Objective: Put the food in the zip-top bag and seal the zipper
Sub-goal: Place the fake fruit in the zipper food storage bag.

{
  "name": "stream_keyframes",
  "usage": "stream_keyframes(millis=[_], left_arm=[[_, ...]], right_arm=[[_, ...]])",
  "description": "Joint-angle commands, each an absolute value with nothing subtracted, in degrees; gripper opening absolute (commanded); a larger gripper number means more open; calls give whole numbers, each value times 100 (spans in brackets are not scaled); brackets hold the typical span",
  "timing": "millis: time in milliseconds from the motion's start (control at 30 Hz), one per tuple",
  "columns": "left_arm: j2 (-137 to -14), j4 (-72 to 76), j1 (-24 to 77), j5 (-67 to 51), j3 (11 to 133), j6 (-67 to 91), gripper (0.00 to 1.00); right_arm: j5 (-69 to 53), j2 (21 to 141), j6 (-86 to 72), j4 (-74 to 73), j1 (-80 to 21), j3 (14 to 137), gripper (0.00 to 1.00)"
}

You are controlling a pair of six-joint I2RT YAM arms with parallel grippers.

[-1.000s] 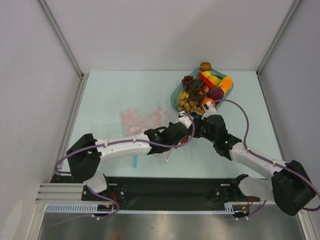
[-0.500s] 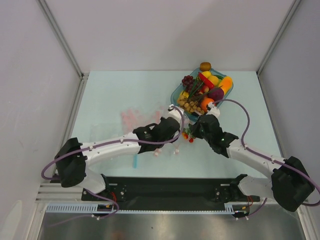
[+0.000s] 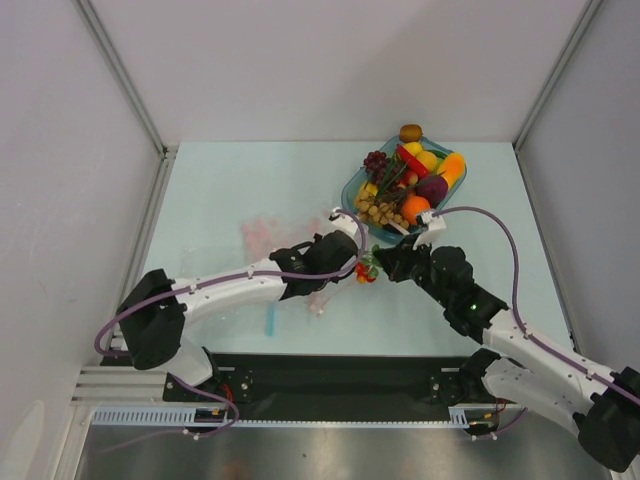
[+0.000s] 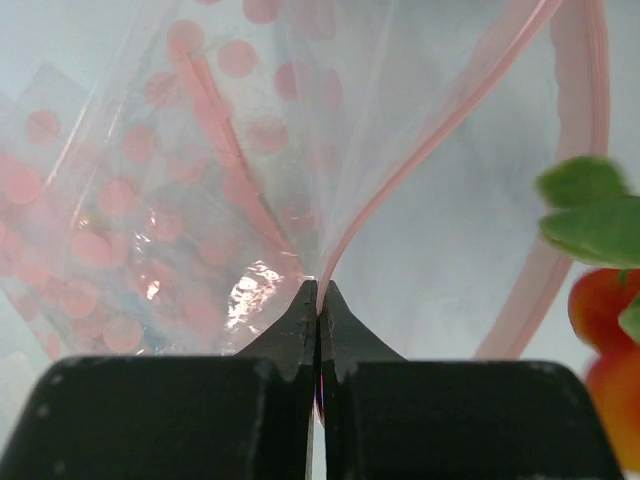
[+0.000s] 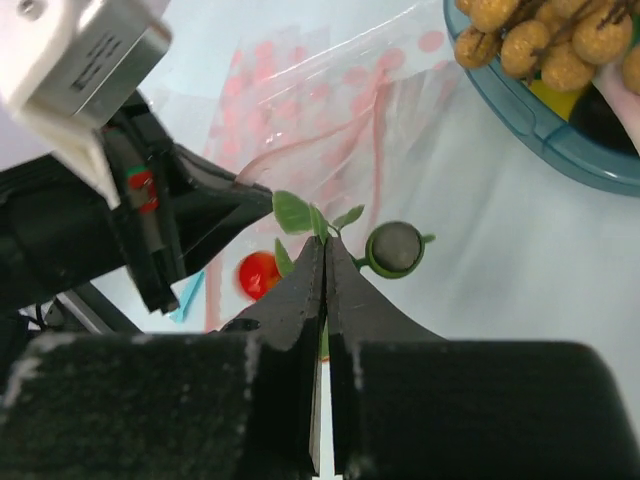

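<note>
The zip-top bag (image 3: 272, 238), clear with pink dots, lies left of centre. My left gripper (image 3: 347, 262) is shut on its mouth edge, pinching the pink zipper (image 4: 470, 95) at my fingertips (image 4: 320, 292) and lifting it. My right gripper (image 3: 380, 266) is shut on the stem of a green leafy sprig (image 5: 292, 212) with small red fruits (image 5: 258, 274), held just right of the bag's mouth. The sprig also shows in the left wrist view (image 4: 590, 215). More food (image 3: 412, 185) is piled in the teal tray (image 3: 350, 196), including the tan grape bunch (image 5: 540, 40).
A short light-blue strip (image 3: 269, 321) lies on the table near the front edge, under my left arm. A brown round fruit (image 3: 410, 132) sits just beyond the tray. Metal frame posts and white walls bound the table on both sides.
My right gripper has risen a little with the red-fruit sprig, still by the bag's mouth. My left gripper has shifted slightly, still holding the bag's edge.
</note>
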State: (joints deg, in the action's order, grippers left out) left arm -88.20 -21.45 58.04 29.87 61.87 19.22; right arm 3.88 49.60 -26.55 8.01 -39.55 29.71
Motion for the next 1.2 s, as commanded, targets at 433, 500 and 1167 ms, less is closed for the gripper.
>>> stream_keyframes(millis=[433,500,1167], left_arm=[[-8631,-1917,5651,1970,6293,1846,0],[-8570,-1855,5651,1671,6240,1846,0],[-7893,-1608,5660,-368,6047,1995,0]], right_arm=[[-951,3578,-2636,3065,-3973,1717,0],[-713,3498,-2935,3751,-3973,1434,0],[-853,4596,-3138,5441,-4078,1037,0]])
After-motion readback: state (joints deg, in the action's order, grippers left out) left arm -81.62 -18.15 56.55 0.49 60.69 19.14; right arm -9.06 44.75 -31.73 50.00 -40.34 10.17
